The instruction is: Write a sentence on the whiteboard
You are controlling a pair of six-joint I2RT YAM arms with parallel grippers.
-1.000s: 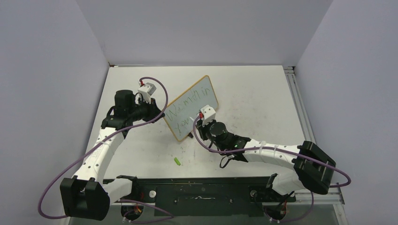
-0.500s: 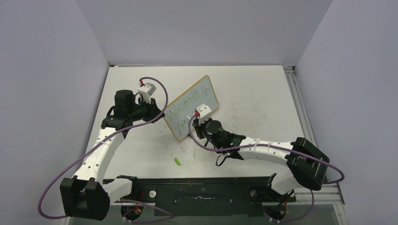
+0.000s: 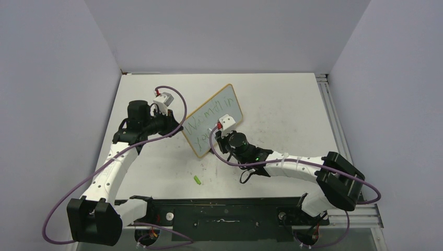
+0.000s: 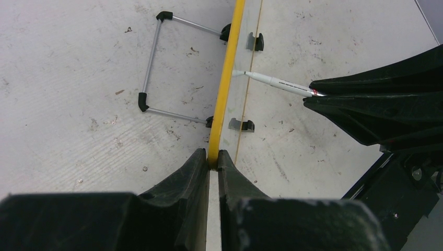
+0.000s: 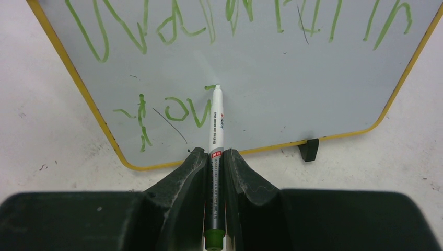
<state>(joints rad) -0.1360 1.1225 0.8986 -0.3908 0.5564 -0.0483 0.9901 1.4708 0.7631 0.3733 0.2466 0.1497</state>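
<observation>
The whiteboard [image 3: 214, 117] stands tilted mid-table on black feet, yellow-framed. My left gripper [image 3: 175, 124] is shut on its left edge; in the left wrist view the yellow frame [image 4: 225, 83] runs edge-on between the jaws of the gripper [image 4: 213, 158]. The sentence [image 5: 209, 21] is green handwriting in two lines; the lower line [image 5: 167, 112] reads roughly "you". My right gripper [image 5: 214, 154] is shut on a white marker [image 5: 216, 120] whose tip touches the board just right of the lower words. In the top view the right gripper [image 3: 219, 137] is at the board's lower front.
A small green marker cap [image 3: 197, 180] lies on the table in front of the board. The board's wire stand [image 4: 151, 68] rests on the table behind it. Grey walls enclose the table at the back and on both sides; a black rail runs along the near edge.
My right arm has shifted slightly left along the board's lower line with the marker. The left arm and the board have not moved.
</observation>
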